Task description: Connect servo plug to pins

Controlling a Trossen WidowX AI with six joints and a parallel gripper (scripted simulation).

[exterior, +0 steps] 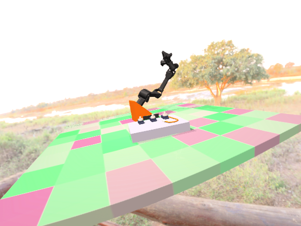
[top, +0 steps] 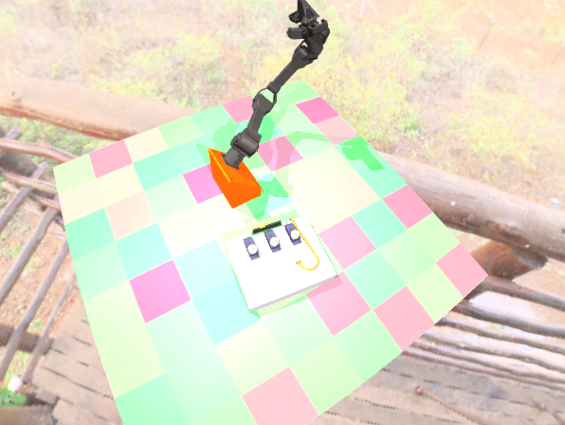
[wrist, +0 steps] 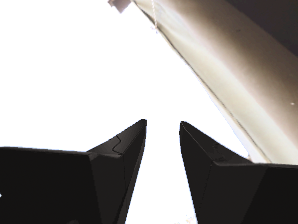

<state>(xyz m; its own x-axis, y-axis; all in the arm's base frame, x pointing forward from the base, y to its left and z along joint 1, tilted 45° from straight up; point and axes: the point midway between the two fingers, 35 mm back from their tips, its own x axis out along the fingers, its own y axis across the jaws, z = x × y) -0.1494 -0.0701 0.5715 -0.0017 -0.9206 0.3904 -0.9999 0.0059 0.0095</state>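
Observation:
My gripper (top: 300, 4) (exterior: 163, 52) (wrist: 163, 125) is raised high above the far side of the table, pointing up and away from the holder. Its fingers are partly open with a narrow gap and nothing between them. The white holder (top: 280, 289) (exterior: 156, 134) lies on the table with several dark servos with white tops along its far part. A yellow-orange lead (top: 318, 261) curves over its right side. The plug at the lead's end is too small to make out. A black strip (top: 259, 230) (exterior: 146, 117) runs behind the servos; single pins, coloured band and dot cannot be told.
The arm's orange base (top: 239, 187) (exterior: 138, 112) stands just behind the holder. The table (top: 166, 289) (exterior: 136, 176) has a patchwork of green and pink squares. The wrist view shows only bright sky and a pale beam beyond the fingers.

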